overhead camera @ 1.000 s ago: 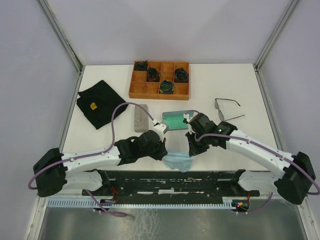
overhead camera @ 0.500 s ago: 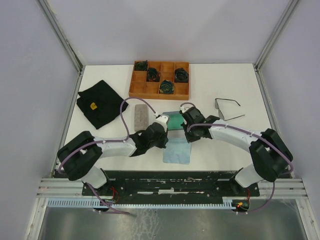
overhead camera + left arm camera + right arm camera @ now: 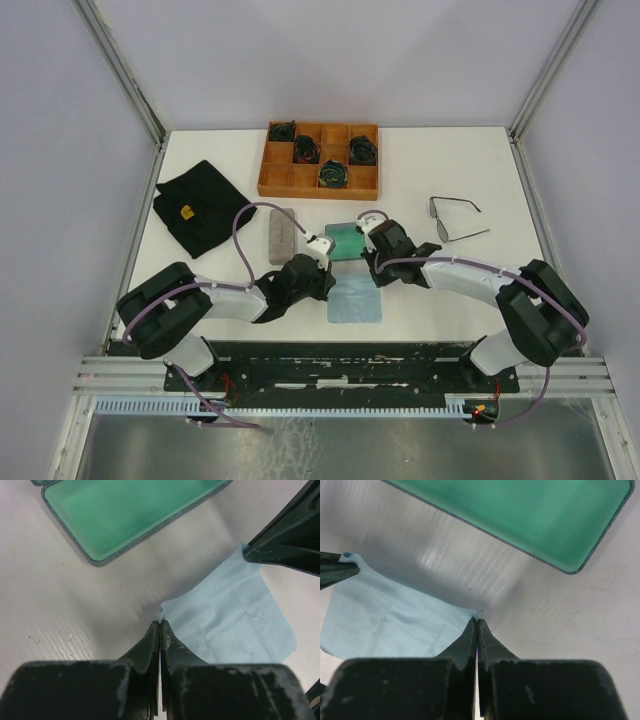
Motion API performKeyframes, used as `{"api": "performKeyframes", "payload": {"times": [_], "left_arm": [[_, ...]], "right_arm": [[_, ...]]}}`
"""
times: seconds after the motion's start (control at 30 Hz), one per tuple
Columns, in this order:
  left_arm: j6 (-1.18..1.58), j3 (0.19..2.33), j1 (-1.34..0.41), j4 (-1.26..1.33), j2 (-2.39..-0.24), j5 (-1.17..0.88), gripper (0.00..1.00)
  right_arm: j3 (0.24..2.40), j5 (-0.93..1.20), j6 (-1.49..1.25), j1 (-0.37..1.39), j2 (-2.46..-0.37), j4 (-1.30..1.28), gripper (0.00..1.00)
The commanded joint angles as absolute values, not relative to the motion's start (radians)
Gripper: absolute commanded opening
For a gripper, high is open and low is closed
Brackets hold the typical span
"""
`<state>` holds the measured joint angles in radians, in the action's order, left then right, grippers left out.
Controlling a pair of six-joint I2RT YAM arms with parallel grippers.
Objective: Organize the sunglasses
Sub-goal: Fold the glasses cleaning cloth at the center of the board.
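left gripper (image 3: 160, 626): jaws pressed together, pinching the far-left corner of a light blue cleaning cloth (image 3: 230, 620) right at the tabletop.
right gripper (image 3: 477, 622): jaws likewise closed, nipping the far-right corner of the same cloth; its dark fingers enter the left wrist view at upper right.
cloth: lies flat on the white table (image 3: 450, 290) between the two wrists, with a few soft creases. Its near edge is close to the near edge of the table.
open case (image 3: 347, 240): green-lined, grey rim, lid up, just beyond the cloth and both fingertips. A strip of table separates it from the cloth.
sunglasses (image 3: 455, 218): one pair in view, thin dark wire frame, arms unfolded, lying on the table. They sit to the right of the right gripper and a little farther back, well apart from it, between the open case and the right table edge.
room: white tabletop runs from the right gripper to the sunglasses, and beyond them to the right edge.
left side: closed grey case (image 3: 281, 235) just beside the left wrist; black pouch (image 3: 197, 210) with a yellow tag farther left.
far side: wooden compartment tray (image 3: 320, 192) holding four dark green coiled bundles (image 3: 333, 173), well behind the open case.
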<state>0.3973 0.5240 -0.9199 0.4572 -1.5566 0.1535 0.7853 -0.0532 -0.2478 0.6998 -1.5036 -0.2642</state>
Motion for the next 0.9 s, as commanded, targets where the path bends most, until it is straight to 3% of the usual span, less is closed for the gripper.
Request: {"api": "performKeyframes", "payload": {"times": [0.0,0.3,0.87], "left_arm": [[0.312,0.482,-0.917,0.656,-1.514,0.115,0.03],[0.287,0.529,-0.917,0.569,-1.536,0.105,0.03],[0.225,0.450,-0.916,0.741,-1.533,0.144,0.03]], "right_arm": [[0.747,-0.043,-0.166,0.697,-1.437,-0.166,0.00],[0.729,-0.023,-0.131,0.697,-1.401,-0.156,0.00],[0.643,-0.092,-0.094,0.695,-1.324,-0.030,0.00]]}}
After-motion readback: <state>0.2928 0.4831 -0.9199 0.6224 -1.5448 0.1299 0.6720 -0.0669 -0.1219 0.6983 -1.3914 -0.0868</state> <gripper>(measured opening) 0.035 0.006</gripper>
